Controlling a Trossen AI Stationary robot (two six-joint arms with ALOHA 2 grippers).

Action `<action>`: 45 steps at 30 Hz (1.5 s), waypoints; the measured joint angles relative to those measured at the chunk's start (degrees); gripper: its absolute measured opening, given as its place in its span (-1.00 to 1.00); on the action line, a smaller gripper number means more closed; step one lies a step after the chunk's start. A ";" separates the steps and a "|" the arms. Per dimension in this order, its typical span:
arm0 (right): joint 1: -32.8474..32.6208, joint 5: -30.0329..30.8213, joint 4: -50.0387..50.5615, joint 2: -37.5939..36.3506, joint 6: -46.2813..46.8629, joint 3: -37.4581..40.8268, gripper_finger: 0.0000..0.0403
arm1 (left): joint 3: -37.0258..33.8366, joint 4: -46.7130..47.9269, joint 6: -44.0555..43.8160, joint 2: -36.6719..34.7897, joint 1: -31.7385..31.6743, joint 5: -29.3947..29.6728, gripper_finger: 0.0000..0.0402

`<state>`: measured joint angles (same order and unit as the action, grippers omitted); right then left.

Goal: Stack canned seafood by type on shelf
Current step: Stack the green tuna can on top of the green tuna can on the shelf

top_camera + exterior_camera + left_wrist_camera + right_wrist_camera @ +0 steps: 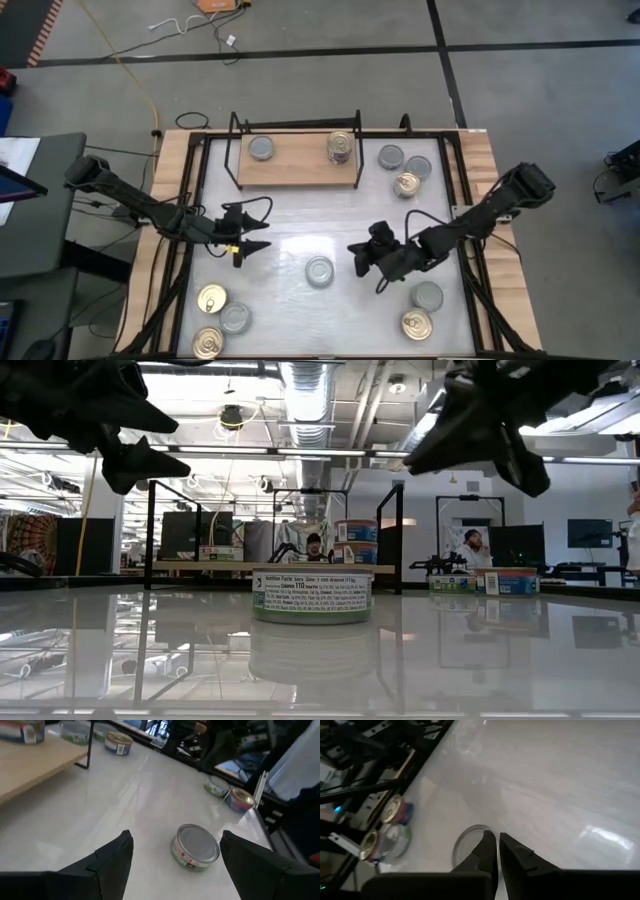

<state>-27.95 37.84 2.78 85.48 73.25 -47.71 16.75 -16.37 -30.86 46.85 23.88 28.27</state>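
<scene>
The shelf [300,165], a wooden board in a black wire frame, stands at the table's far side. On it rest a grey-topped can [262,148] and a gold-topped stack [341,146]. One grey-topped can [320,271] [312,595] sits flat at the table's middle. My left gripper [250,245] [176,837] hovers open to its left, pointing at that can [196,847]. My right gripper [365,262] [497,840] hovers to the can's right, its fingers almost together and holding nothing; the can's rim [467,840] shows just past its fingertips.
Three cans [405,168] stand right of the shelf. Three more [215,320] lie at the near left, and two [422,310] at the near right. Bare white tabletop [300,215] stretches between the shelf and the middle can.
</scene>
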 joint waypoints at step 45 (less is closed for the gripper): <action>3.08 -13.11 -6.11 16.87 12.09 -7.77 -0.23 | 12.46 -1.06 -0.23 25.46 3.85 3.98 0.34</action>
<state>-24.88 24.74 -3.33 102.35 85.35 -55.48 29.21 -17.43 -31.09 72.31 27.73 32.25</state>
